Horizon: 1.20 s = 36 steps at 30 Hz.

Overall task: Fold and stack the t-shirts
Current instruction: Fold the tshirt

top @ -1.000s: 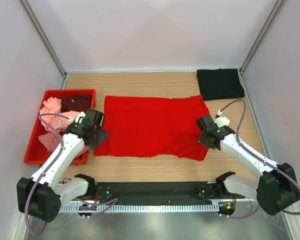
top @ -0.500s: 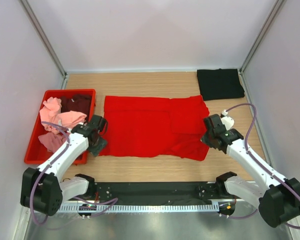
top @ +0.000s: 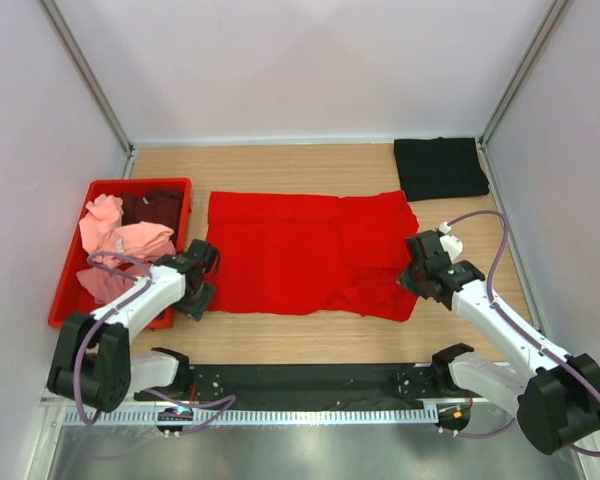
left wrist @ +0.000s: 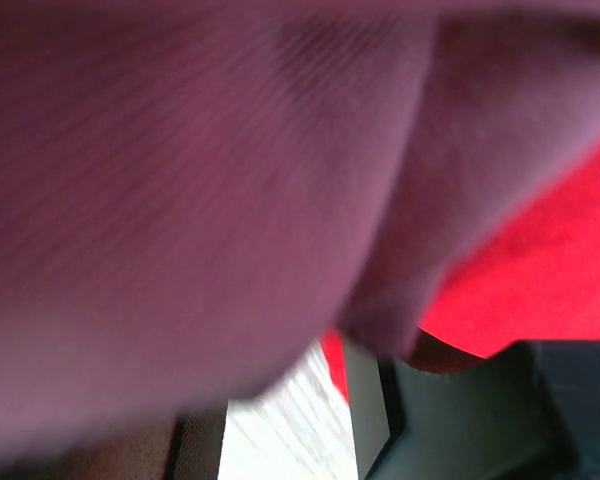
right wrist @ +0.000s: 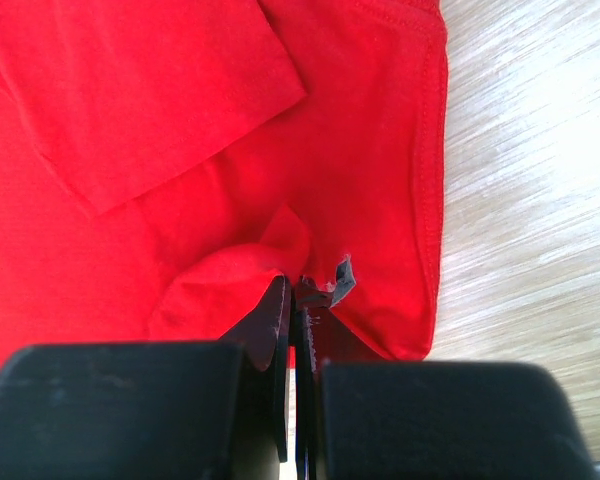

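The right gripper [right wrist: 298, 292] is clamped on the red shirt [right wrist: 380, 130]. Its dark fingers are pressed together with a raised pinch of cloth between them, close to the shirt's near right corner. Beside the pinch the fabric puckers into a small ridge. Beyond that a sleeve [right wrist: 150, 90] lies folded flat on the body of the shirt. The hem runs along the right, with bare table [right wrist: 540, 150] past it.

The left gripper [top: 196, 283] sits low at the shirt's near left corner, touching its edge, just beside the crate [top: 60, 305]. Its wrist view is almost filled by a blurred, shadowed fold of cloth [left wrist: 180, 180] right against the lens. Bright red fabric shows to the right and part of a dark finger [left wrist: 460, 420] at the bottom. The jaws are apart.

From above, the red shirt is spread mostly flat across the middle of the table between the two arms. Its right side is doubled over and rumpled towards the right gripper.

The crate on the left holds crumpled pink shirts [top: 115, 240], with a maroon shirt [top: 158, 205] at its far end. A black shirt [top: 440, 167] lies folded in the far right corner, right next to the red one.
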Motion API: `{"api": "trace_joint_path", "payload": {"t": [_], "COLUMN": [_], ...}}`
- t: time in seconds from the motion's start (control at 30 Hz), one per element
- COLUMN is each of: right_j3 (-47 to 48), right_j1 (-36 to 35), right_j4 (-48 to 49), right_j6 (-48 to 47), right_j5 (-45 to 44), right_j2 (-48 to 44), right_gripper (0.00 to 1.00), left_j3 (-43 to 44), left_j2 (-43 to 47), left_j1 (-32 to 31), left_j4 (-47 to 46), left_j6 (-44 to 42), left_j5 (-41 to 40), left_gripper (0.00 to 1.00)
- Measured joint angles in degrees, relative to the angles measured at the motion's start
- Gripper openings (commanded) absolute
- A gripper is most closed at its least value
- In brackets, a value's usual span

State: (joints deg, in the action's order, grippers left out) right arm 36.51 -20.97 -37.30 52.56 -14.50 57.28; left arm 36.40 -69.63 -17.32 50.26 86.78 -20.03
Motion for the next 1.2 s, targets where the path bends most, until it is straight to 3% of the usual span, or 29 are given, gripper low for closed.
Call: {"api": "trace_joint_path", "payload": {"t": [0.33,0.43,0.6,1.2], "right_j3": [-0.74,-0.98,-1.01,0.04], "right_j1": [0.00,0.00,0.00,0.00], "right_j4": [0.52,0.50,0.33,-8.96], "right_j6": [-0.74,-1.07,-1.44,-1.40], "right_j5": [0.31,0.31,0.11,-4.76], "right_j2": [-0.02,-0.02,-0.24,-7.87], "right_gripper": [0.01,0.01,0.01,0.01], "left_j3": [1.25,1.25,1.25,2.10], "left_j2": [-6.27,-6.29,-6.29,-0.50], "left_j1": [0.00,0.00,0.00,-0.83], "left_j4": [-1.29,-1.62,-2.10,-3.28], "left_j6": [1.31,1.31,1.11,-6.45], "left_j5": [-0.63,-0.96,-1.46,-4.24], "left_gripper": [0.43,0.33,0.00,0.00]}}
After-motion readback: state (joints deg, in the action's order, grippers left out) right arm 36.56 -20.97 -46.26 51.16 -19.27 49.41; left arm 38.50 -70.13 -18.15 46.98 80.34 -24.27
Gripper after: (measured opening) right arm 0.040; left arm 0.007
